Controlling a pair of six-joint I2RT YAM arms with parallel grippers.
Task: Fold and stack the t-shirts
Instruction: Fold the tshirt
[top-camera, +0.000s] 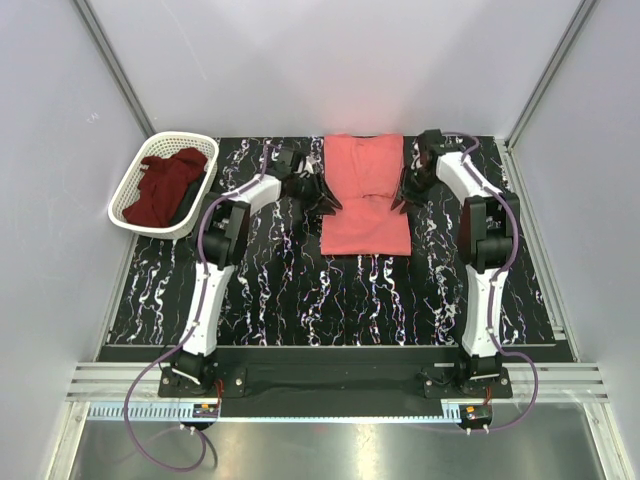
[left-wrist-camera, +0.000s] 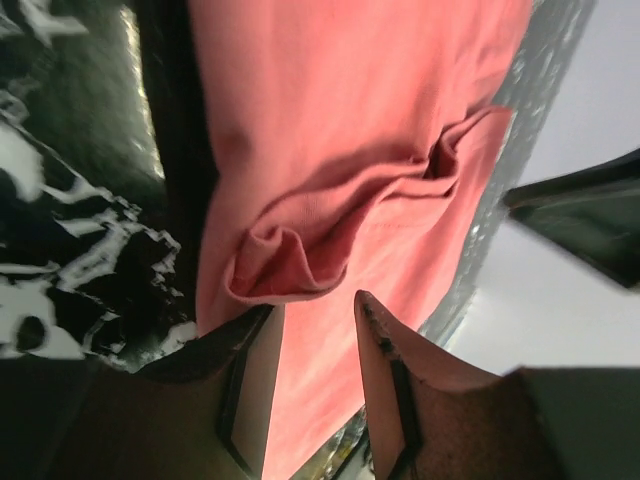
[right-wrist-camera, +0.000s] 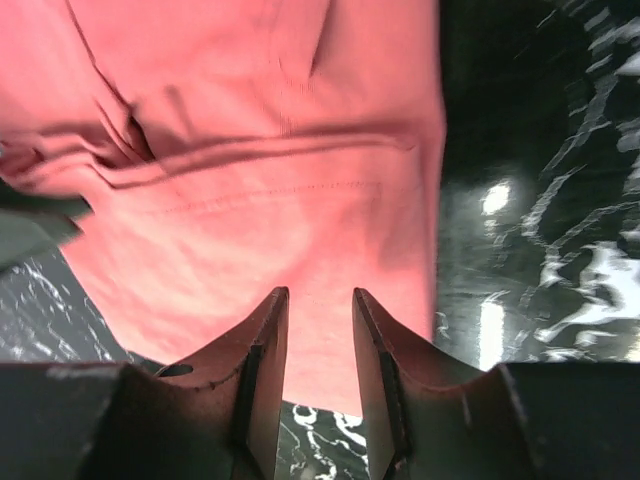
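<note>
The salmon-pink cotton t-shirt (top-camera: 365, 195) lies at the far middle of the black white-veined desk (top-camera: 300, 290). It is narrowed to a tall rectangle, with a bunched ridge running across its middle. The left claw (top-camera: 322, 200) sits at the shirt's left edge and the right claw (top-camera: 405, 192) at its right edge, both level with that ridge. In each wrist view the fingers stand moderately parted with cloth showing beyond the gap, so neither claw appears to be holding anything.

The step in hand looks like the crosswise fold. To do it well, each claw should bite the ridge's doubled layers at the very edge, both at the same height. They should then carry the cloth together so the hem lands square. The left wrist view shows a loose pucker (left-wrist-camera: 300, 250) near that edge. Pinching outside it, or smoothing it first, would keep the wrinkle out of the fold.

There is open desk on the near side of the shirt for drawing cloth toward the bases, while the far edge sits close to the back wall. The white plastic lattice basket (top-camera: 125, 205) at the far left holds the dark maroon crumpled t-shirt (top-camera: 165, 190). It is well apart from the left arm's present work.
</note>
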